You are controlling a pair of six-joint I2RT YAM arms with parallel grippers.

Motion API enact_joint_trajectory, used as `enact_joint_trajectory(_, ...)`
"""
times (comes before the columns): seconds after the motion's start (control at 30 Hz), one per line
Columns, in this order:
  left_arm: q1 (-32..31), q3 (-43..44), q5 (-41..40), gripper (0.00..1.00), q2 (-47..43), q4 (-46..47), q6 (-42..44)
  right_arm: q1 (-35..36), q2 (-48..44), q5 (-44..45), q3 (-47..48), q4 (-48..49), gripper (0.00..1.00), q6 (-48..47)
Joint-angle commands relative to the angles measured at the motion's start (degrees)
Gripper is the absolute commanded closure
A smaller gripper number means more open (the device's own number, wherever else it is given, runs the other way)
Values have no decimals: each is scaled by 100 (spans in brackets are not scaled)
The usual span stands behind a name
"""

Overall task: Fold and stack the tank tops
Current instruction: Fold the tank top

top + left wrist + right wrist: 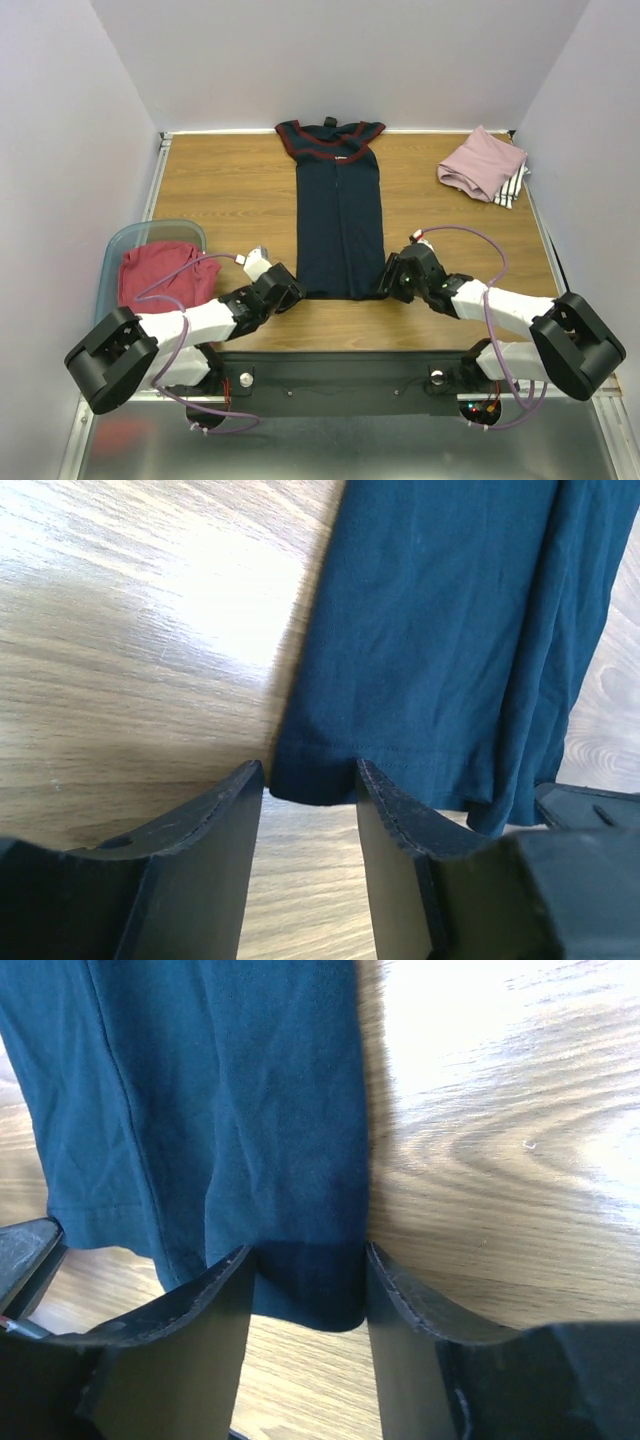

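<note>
Overhead view of a wooden desk [230,190] with two robot arms reaching in from its near edge. At the desk's left edge sits a translucent teal tub [112,250] holding a crumpled red tank top [160,275]. Just right of it, the left tool [292,288] rests low at the near-left corner of a navy jersey [340,220]; its jaws stand apart with that hem corner lying between them, not yet pinched. The jersey lies flat down the middle of the desk as a long narrow strip, its maroon-trimmed neckline at the far edge and its hem towards the near edge. The right tool [388,280] mirrors the left at the near-right hem corner, jaws likewise apart around the cloth, unpinched. In the far right corner a folded pink tank top [480,165] lies on a white striped tank top [513,188]. The jersey looks light, soft and limp, so it will likely sag and slide on the smooth wood; taking both layers deep at the stitched hem corners seems the surest hold for folding it towards the neckline.
</note>
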Motion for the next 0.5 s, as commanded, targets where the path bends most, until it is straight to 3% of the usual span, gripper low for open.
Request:
enact_joint_trajectory(0.0,-34,-51,-166,49,213,-171,-76,163,230,254,-221,-432,49,-8)
enact_joint_trajectory(0.07,-34,-60,-149,52,257,-128,-76,163,221,289,-212,-432,55,-44)
enact_joint_trajectory(0.17,-34,-60,-96,65,310,-40,-6,163,195,333,-177,-467,66,-114)
enact_joint_trajectory(0.23,-34,-42,-52,76,319,-22,90,172,160,351,-115,-555,72,-167)
enact_joint_trajectory(0.27,-34,-42,17,81,302,13,134,181,142,351,-98,-599,81,-184)
enact_joint_trajectory(0.3,-42,-42,53,95,293,5,169,198,133,386,-63,-660,86,-245)
enact_joint_trajectory(0.33,-86,-59,158,100,232,5,187,207,72,421,25,-835,91,-290)
enact_joint_trajectory(0.37,-138,-68,211,100,170,5,178,242,20,465,86,-958,100,-316)
enact_joint_trajectory(0.47,-489,-121,308,100,-181,-127,4,479,-314,658,219,-1424,100,-360)
